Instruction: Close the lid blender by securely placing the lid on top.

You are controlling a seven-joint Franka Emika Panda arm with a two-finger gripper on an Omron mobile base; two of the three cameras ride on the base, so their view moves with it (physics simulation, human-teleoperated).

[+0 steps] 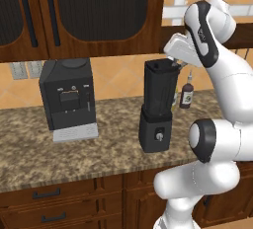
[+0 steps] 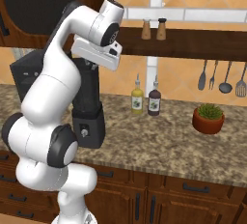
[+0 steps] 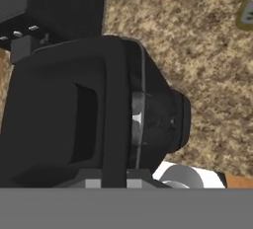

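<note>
1. The white arm rises from the base in front of the counter (image 1: 59,159), bends at a dark elbow joint and reaches up and over the blender (image 1: 158,105), which serves here as the landmark.
2. The hand is tilted, its flat white body angled down toward the top of the blender's jar; in the left base view it sits at the jar's upper right corner.
3. The gripper (image 1: 176,65) is right at the rim of the jar; its fingers are hidden against the dark jar, and its jaws are drawn close together.
4. In the hand view a black squarish piece (image 3: 74,119) lies close under the camera; whether it is the lid or the jar's mouth cannot be told.
5. The blender stands upright on the counter, its knob facing the front edge.
6. A coffee machine (image 1: 67,97) stands well to the left of the blender.
7. A dark bottle (image 1: 187,93) stands just behind and to the right of the blender, near the wall.
</note>
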